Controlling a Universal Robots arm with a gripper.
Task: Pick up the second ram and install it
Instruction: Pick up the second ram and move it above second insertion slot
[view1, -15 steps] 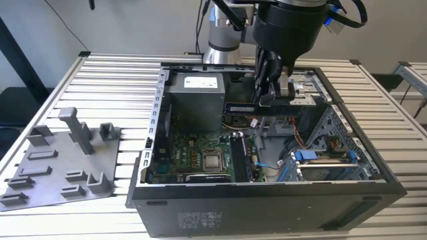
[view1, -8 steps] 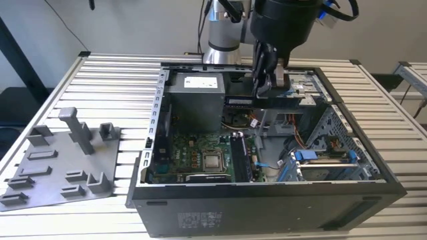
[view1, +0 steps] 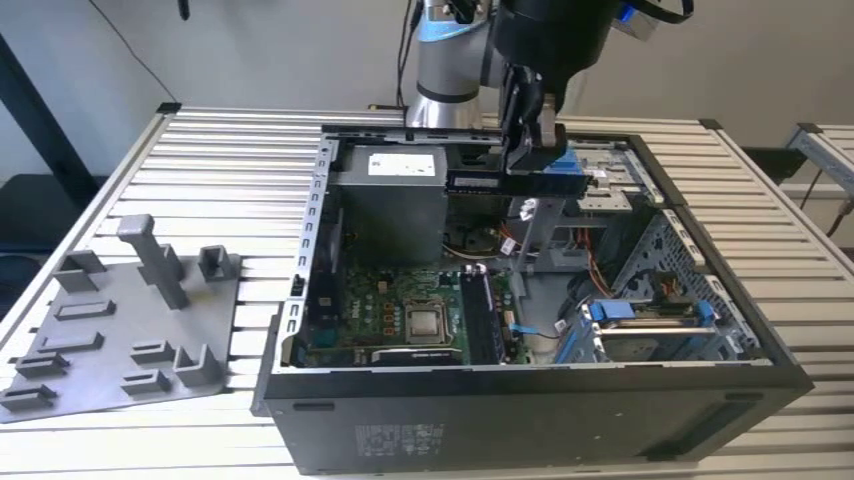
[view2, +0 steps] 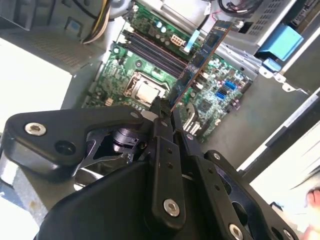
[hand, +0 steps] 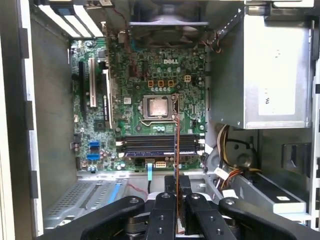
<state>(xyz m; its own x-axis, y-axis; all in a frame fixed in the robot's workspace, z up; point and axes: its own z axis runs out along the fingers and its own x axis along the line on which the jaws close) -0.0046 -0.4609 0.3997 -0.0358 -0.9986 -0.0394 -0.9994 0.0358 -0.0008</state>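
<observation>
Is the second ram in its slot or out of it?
Out. The gripper holds the second ram above the motherboard, clear of the memory slots.

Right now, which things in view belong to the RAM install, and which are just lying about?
Part of the job:
- the second ram, clamped in the gripper above the motherboard
- black memory slots
- open computer case

Lying about:
- grey tray with its upright post
- power supply
- slatted table
</observation>
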